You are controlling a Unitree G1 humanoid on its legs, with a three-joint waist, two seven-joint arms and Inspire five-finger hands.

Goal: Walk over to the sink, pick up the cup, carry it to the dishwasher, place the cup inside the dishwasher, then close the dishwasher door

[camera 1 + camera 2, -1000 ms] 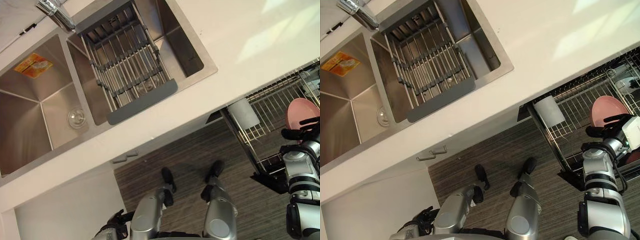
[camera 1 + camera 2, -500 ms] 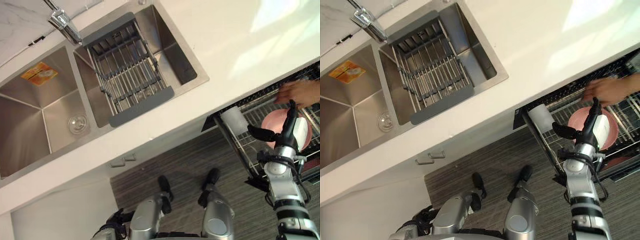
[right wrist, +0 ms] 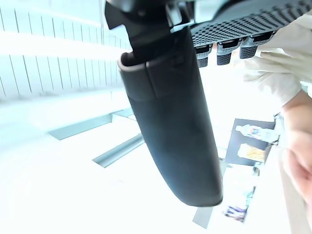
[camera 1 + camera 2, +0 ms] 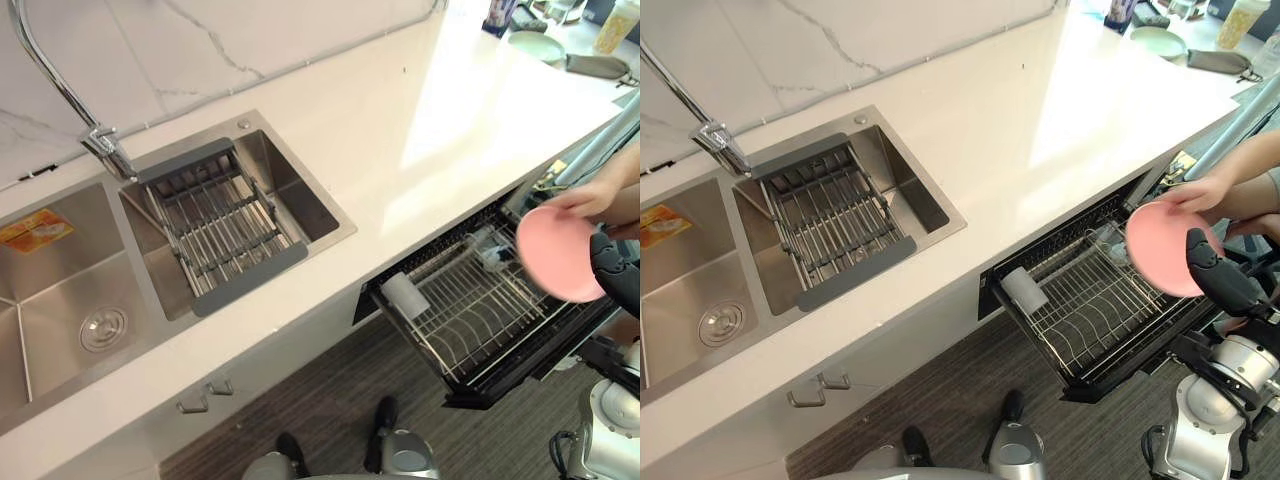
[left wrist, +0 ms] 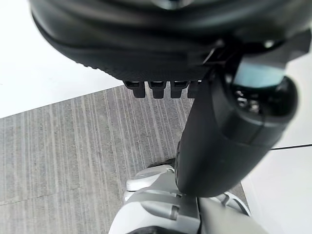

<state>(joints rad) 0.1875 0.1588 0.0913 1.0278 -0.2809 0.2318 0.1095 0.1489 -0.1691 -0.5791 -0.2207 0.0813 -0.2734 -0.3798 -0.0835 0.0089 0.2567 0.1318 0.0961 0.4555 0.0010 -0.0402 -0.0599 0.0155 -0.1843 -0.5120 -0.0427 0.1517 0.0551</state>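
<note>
Lifted clear of dishwasher rack (image 4: pixel 1090 312) in person's hand (image 4: pixel 1196 190): pink plate (image 4: pixel 1158 250), just beside right hand (image 4: pixel 1222 282), fingers straight, gripping nothing.

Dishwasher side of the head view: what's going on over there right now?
A person's hand holds a round pink dish by its upper edge, above the pulled-out wire rack of the open dishwasher. The robot's right hand is right beside the dish's lower edge with straight fingers. Its wrist view shows nothing in its grasp, and contact can't be judged. The left hand hangs over the striped floor.
</note>
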